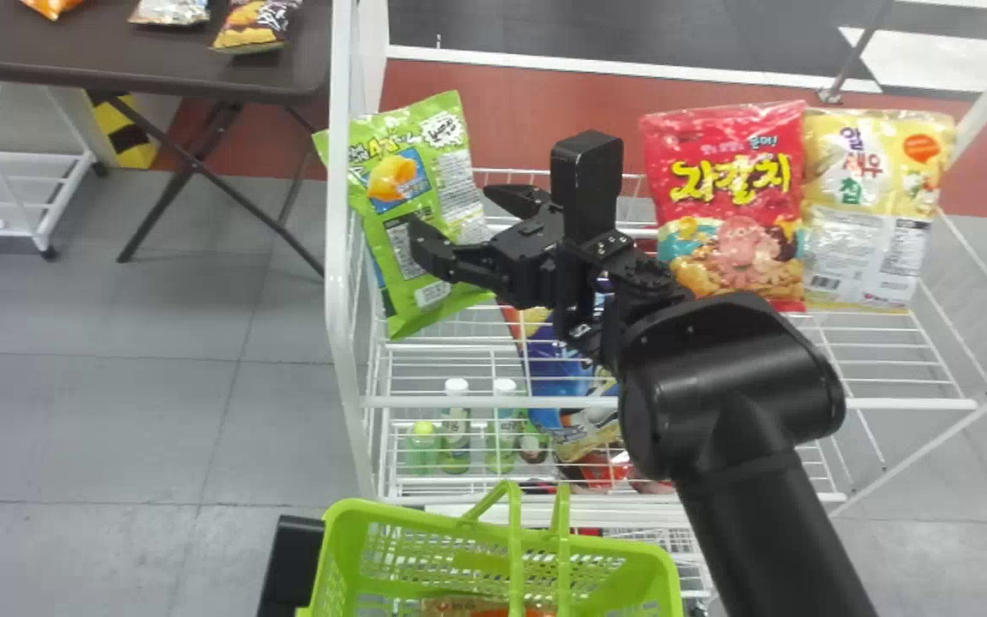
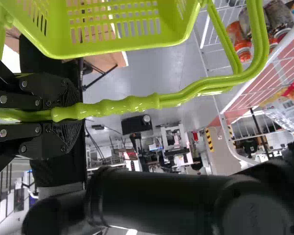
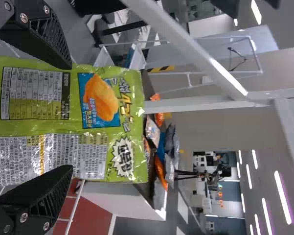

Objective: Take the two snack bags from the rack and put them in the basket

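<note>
green snack bag [image 1: 399,197], tilted, at left end of white rack [image 1: 337,214], lime-green basket [image 1: 425,519]

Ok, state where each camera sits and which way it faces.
Head view: on the head, facing forward and down at the rack; right arm and right gripper show.
Left wrist view: on that wrist, facing along the left gripper, over the basket handle.
Right wrist view: on that wrist, facing left past its gripper to the green bag.
Head and right wrist views share the bag.
</note>
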